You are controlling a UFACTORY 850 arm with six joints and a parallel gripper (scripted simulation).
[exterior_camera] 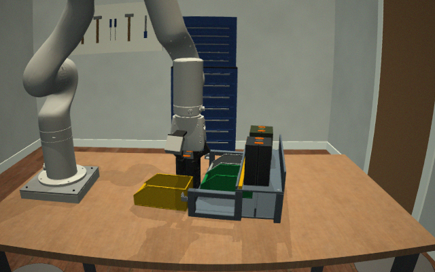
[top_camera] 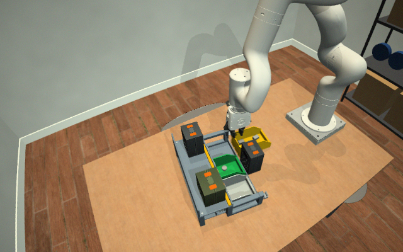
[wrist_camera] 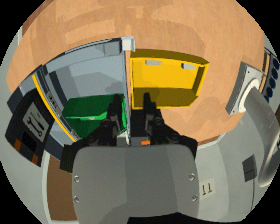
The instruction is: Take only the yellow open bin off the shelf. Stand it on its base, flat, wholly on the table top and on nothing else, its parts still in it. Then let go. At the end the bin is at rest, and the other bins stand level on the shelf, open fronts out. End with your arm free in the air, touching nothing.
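From above, a black boxy case [top_camera: 254, 161] [exterior_camera: 187, 156] [wrist_camera: 145, 143] hides one corner of the yellow open bin [top_camera: 262, 144] [exterior_camera: 163, 197] [wrist_camera: 166, 77]. The white-and-black gripper [top_camera: 237, 133] [exterior_camera: 189, 181] [wrist_camera: 132, 101] is partly open — holding nothing.

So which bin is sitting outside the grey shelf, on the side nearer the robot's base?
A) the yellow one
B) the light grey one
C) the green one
A: the yellow bin is outside the shelf, on the side toward the robot's base.
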